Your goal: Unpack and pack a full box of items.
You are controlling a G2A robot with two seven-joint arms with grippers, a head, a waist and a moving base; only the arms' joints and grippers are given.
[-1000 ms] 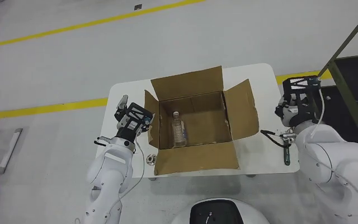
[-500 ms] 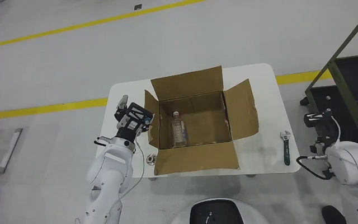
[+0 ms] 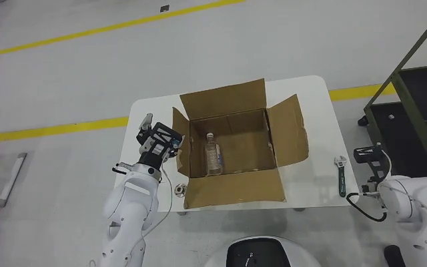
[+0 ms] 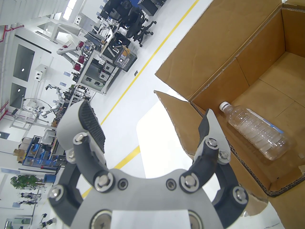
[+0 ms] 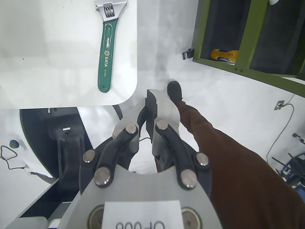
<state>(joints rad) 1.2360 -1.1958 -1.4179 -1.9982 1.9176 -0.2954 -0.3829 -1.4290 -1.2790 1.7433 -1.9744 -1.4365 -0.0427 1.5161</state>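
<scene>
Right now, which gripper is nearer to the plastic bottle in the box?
Left. The left gripper is beside the cardboard box, near the plastic bottle; the right gripper is off the table, beyond the adjustable wrench.

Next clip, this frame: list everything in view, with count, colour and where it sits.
cardboard box: one, brown, flaps open, middle of the table
plastic bottle: one, clear with a white cap, lying on its side inside the box
wrench: one, green handle and silver head, flat on the table near its right edge, apart from the box
small round item: one, silvery, at the table's front edge by the box; too small to identify
table: one, white
rack: one, green frame, on the floor right of the table
left tool: one, open, over the table beside the box's left flap
right tool: one, shut, off the table past its right front corner
</scene>
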